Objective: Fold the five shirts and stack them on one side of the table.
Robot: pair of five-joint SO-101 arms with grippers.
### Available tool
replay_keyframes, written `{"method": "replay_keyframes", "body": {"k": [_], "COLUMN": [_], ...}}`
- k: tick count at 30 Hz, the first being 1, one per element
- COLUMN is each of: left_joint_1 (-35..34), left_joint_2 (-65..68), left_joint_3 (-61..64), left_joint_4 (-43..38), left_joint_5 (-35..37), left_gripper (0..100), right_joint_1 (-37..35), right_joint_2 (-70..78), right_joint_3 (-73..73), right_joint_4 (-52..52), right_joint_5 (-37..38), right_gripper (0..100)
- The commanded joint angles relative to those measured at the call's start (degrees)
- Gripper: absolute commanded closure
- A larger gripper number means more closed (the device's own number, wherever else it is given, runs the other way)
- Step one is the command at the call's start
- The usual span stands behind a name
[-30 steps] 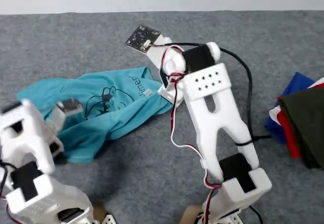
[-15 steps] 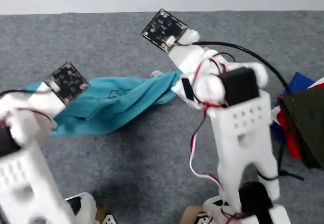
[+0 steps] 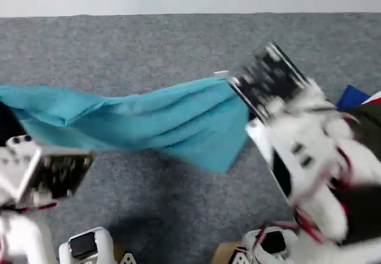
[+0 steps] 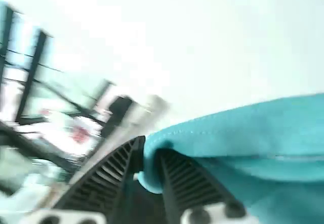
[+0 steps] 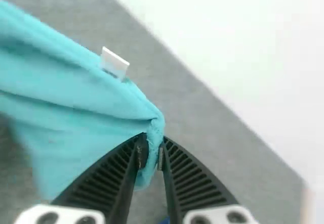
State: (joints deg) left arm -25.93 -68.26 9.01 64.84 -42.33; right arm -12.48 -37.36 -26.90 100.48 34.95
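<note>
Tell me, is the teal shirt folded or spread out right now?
Spread out, not folded. The teal shirt hangs stretched in one wide span between the left gripper and the right gripper, each shut on one end.

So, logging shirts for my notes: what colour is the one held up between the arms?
Teal; the shirt shows best in the high view.
</note>
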Motion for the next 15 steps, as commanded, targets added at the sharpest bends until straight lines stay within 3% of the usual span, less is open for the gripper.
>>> {"method": "replay_keyframes", "body": {"k": [1,15], "left_joint_1": [-2.3,-3.6], "left_joint_2": [-3.5,-17.1], "left_joint_3": [-1.8,-1.7], "left_joint_4": [-6.6,-15.7], "left_joint_5": [3.1,5.1], "left_gripper": [100,100], "right_joint_1": [5.1,18.8], "right_joint_2": [-5.4,-21.5], "right_joint_3": [-0.7,-0.7], "right_joint_4": [1.5,1.5], "right_joint_5": [2.6,9.8], "right_gripper": [98.9,98.8]}}
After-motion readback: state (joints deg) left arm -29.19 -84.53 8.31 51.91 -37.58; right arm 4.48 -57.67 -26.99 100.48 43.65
